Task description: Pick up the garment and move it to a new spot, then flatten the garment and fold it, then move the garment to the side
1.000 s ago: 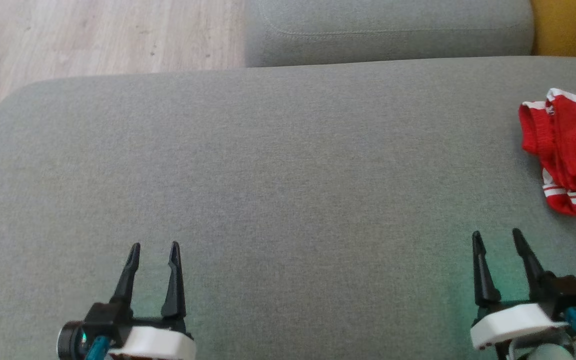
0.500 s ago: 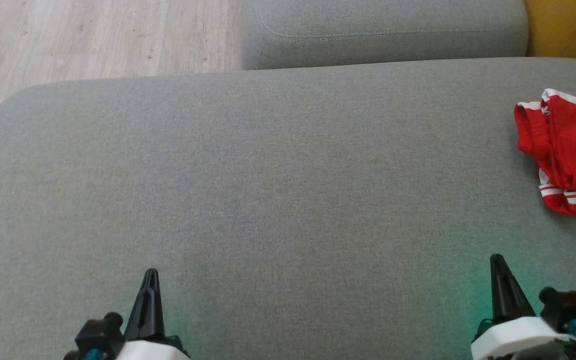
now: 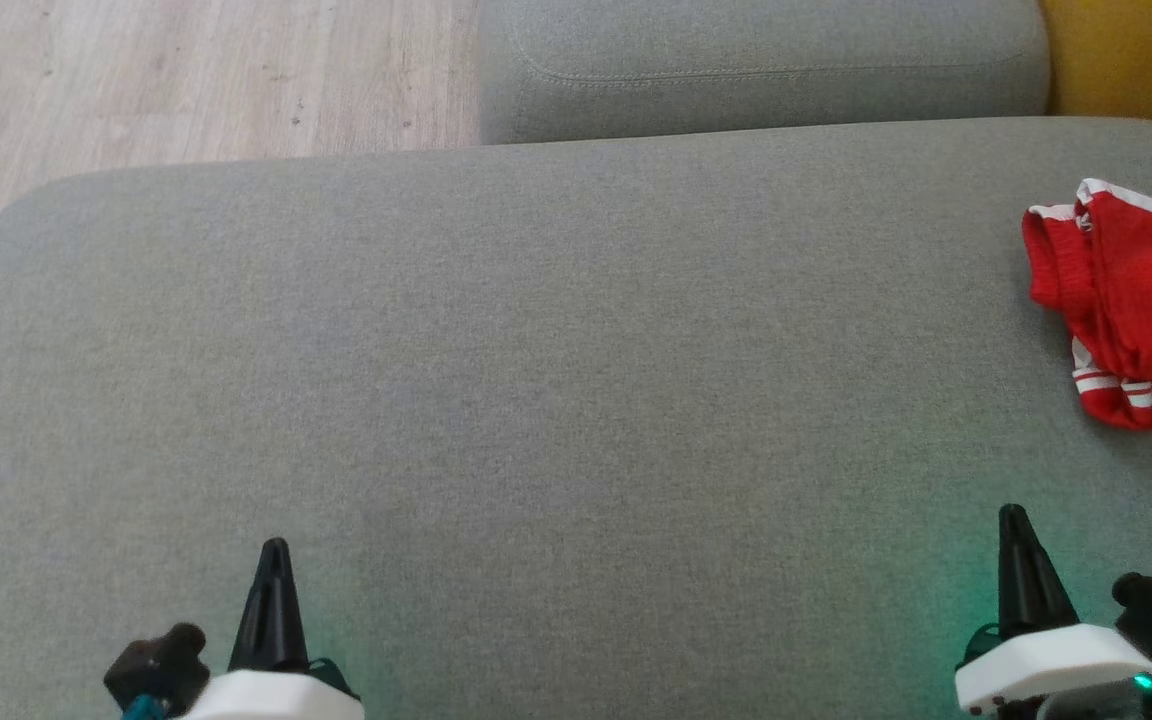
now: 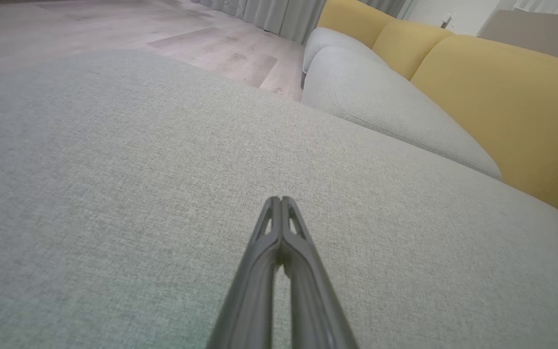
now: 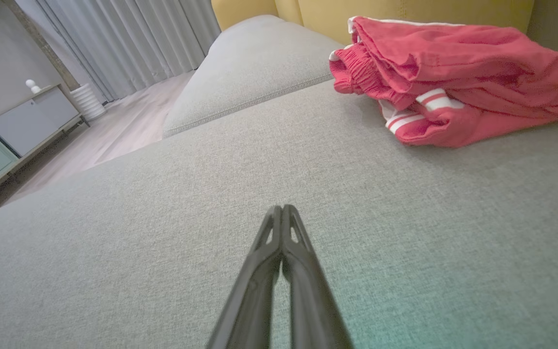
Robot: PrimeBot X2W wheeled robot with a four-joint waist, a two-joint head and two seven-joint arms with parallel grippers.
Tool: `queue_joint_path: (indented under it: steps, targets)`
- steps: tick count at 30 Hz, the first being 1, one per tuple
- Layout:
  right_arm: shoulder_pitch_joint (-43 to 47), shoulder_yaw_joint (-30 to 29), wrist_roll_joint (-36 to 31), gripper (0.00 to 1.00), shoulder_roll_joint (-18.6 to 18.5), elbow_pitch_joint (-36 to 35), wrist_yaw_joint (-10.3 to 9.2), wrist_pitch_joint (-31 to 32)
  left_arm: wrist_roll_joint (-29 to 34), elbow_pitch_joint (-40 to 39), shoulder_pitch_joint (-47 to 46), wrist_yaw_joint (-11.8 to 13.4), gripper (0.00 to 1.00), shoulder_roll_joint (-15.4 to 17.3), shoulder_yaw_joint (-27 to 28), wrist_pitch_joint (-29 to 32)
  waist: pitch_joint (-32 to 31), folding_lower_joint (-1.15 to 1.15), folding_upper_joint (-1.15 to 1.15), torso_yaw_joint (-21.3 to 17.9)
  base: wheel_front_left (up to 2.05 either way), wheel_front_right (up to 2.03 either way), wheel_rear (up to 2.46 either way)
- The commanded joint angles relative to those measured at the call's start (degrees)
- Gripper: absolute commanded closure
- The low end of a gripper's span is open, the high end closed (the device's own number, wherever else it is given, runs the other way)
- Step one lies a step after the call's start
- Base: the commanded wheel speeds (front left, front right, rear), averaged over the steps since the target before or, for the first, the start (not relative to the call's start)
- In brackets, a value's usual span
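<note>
Both claws closed and empty, parked low.
The red shorts (image 3: 1131, 305) lie folded beyond the right claw (image 3: 1013, 520), apart from it; the left claw (image 3: 274, 552) waits over bare cushion (image 3: 536, 350).

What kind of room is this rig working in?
Likely a home living room: a grey sofa seat with yellow back cushions, wood-look floor, floor-length curtains and a low cabinet. A red garment lies folded on the seat.

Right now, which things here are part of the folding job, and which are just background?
Job: red garment, folded on the grey cushion; left gripper and right gripper, both shut, empty.
Background: yellow backrest, curtains, cabinet, wooden floor.
</note>
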Motion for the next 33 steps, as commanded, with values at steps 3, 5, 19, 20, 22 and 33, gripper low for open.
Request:
queue_joint_path:
  steps: [3, 5, 19, 20, 22, 33]
  targets:
    - [-2.81, -0.19, 3.85, 1.0, -0.18, -2.06, 0.13, 1.03, -3.3, -2.15, -2.91, -0.38, 1.0, 0.05, 1.34, 0.82, -0.09, 0.0, 0.0, -0.08, 0.0, 0.0, 0.0]
    - [-2.97, -0.24, 5.31, 1.0, -0.18, -2.13, 0.13, 1.35, -4.61, -2.23, -3.03, -0.48, 1.0, 0.05, 1.57, 1.16, -0.14, 0.0, 0.0, -0.13, 0.0, 0.0, 0.0]
    - [-3.98, -0.52, 14.78, 1.0, -0.23, -2.58, 0.18, 3.44, -13.13, -2.74, -3.79, -1.1, 1.0, 0.05, 3.03, 3.35, -0.45, 0.0, 0.0, -0.41, 0.0, 0.0, 0.0]
    - [-4.06, -0.54, 15.51, 1.0, -0.23, -2.62, 0.18, 3.6, -13.78, -2.78, -3.85, -1.14, 1.0, 0.05, 3.14, 3.52, -0.48, 0.0, 0.0, -0.43, 0.0, 0.0, 0.0]
    - [-4.21, -0.59, 16.96, 1.0, -0.24, -2.69, 0.19, 3.92, -15.09, -2.85, -3.97, -1.24, 1.0, 0.05, 3.37, 3.86, -0.52, 0.0, 0.0, -0.48, 0.0, 0.0, 0.0]
    - [-5.07, -0.84, 25.0, 1.0, -0.27, -3.06, 0.22, 5.7, -22.31, -3.28, -4.62, -1.76, 1.0, 0.05, 4.61, 5.72, -0.79, 0.0, 0.0, -0.72, 0.0, 0.0, 0.0]
